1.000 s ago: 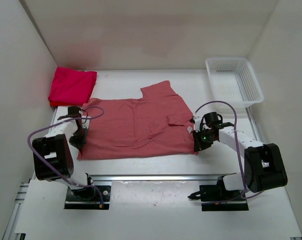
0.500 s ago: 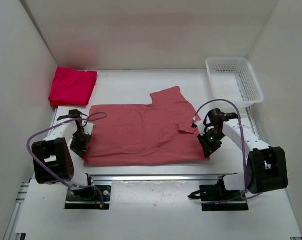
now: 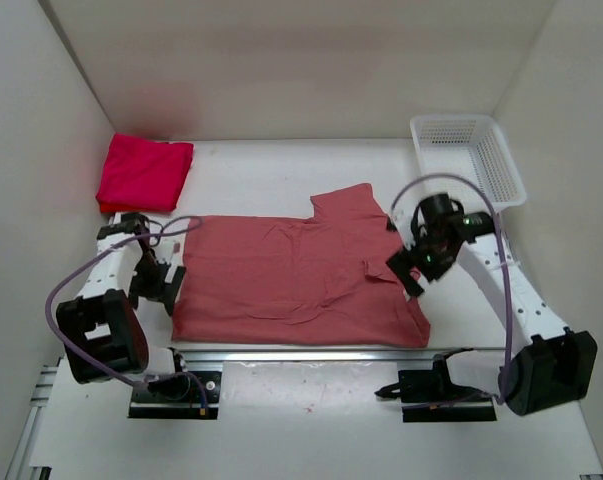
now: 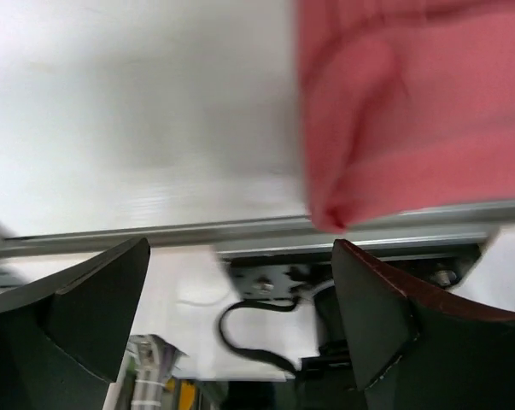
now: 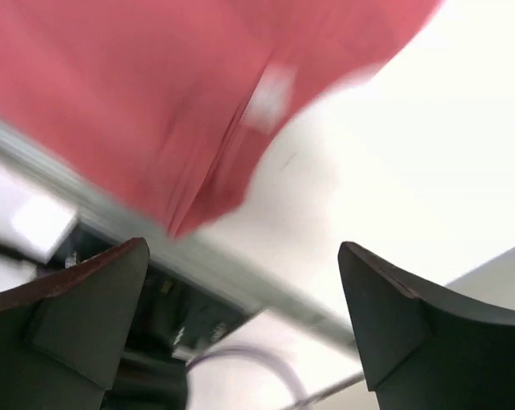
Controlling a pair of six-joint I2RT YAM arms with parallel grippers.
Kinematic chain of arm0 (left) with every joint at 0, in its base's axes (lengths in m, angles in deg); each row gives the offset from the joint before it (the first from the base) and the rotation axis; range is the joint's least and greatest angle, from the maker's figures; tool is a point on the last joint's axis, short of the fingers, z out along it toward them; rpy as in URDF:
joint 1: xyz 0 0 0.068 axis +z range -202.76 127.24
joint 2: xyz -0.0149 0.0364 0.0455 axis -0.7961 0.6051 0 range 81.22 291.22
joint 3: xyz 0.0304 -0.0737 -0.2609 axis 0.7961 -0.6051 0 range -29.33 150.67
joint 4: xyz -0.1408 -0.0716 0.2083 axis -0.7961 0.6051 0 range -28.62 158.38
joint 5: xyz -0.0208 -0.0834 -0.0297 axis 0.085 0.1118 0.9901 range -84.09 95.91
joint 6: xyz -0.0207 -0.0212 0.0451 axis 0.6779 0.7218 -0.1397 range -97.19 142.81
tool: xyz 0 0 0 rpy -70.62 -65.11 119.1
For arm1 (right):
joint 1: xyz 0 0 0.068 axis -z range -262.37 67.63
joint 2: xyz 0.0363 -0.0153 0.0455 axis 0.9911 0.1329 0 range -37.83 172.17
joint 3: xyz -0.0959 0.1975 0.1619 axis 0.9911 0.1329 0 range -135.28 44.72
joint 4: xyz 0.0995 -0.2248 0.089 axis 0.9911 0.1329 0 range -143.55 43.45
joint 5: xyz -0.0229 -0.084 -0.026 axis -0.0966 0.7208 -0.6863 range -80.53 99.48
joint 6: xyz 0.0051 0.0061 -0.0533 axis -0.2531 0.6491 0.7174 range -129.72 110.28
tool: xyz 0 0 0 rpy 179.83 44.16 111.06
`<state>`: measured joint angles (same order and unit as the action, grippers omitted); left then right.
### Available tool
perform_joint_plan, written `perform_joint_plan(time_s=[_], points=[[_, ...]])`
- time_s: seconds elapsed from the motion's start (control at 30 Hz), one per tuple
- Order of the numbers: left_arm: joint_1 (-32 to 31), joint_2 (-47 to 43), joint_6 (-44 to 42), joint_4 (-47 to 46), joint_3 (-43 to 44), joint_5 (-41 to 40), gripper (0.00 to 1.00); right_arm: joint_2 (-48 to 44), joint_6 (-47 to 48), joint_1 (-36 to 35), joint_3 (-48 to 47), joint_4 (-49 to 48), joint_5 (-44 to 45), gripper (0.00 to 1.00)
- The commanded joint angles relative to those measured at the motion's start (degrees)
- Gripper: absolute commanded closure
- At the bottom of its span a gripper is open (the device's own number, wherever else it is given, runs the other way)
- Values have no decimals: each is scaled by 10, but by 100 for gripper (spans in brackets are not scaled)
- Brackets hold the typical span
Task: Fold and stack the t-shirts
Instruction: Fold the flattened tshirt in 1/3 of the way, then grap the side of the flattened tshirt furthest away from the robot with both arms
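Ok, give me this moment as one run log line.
left gripper: open, empty | right gripper: open, empty | pink shirt: spread out between them | folded red shirt: far left corner | white basket: far right

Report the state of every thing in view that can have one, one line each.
Salmon pink t-shirt: laid out flat, one sleeve sticking out on the far side.
Red t-shirt: folded, lying at the far left.
White mesh basket: upright, empty.
Left gripper: open, holding nothing, beside the salmon shirt's left edge.
Right gripper: open, holding nothing, over the salmon shirt's right edge.
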<state>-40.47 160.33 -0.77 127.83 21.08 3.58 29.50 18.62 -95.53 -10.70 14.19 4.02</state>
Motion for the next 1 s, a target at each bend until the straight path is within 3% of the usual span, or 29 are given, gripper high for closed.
perform_joint_plan(time_s=[0.0, 0.1, 0.17, 0.23, 0.27, 0.37, 0.5, 0.83, 0.97], points=[[7, -16, -15, -36, 104, -29, 1, 64, -19, -28, -166, -93, 1, 7], [-24, 35, 14, -79, 202, -12, 2, 195, -70, -34, -306, -156, -68, 15], [-55, 108, 38, -96, 259, -10, 1, 274, -99, -24, -376, -194, -104, 25], [-70, 166, 71, -109, 326, 6, 1, 362, -163, -13, -449, -233, -119, 46], [-75, 203, 81, -113, 343, 17, 1, 384, -178, -1, -470, -254, -122, 47], [-81, 274, 116, -126, 410, 39, 2, 486, -224, 8, -561, -271, -106, 37], [-95, 338, 128, -138, 466, 5, 2, 606, -258, 13, -669, -279, -38, 24], [-90, 436, 138, -137, 534, 7, 1, 762, -266, 13, -788, -289, 18, 21], [-81, 451, 122, -122, 535, 47, 1, 787, -257, 10, -782, -285, 26, 27]])
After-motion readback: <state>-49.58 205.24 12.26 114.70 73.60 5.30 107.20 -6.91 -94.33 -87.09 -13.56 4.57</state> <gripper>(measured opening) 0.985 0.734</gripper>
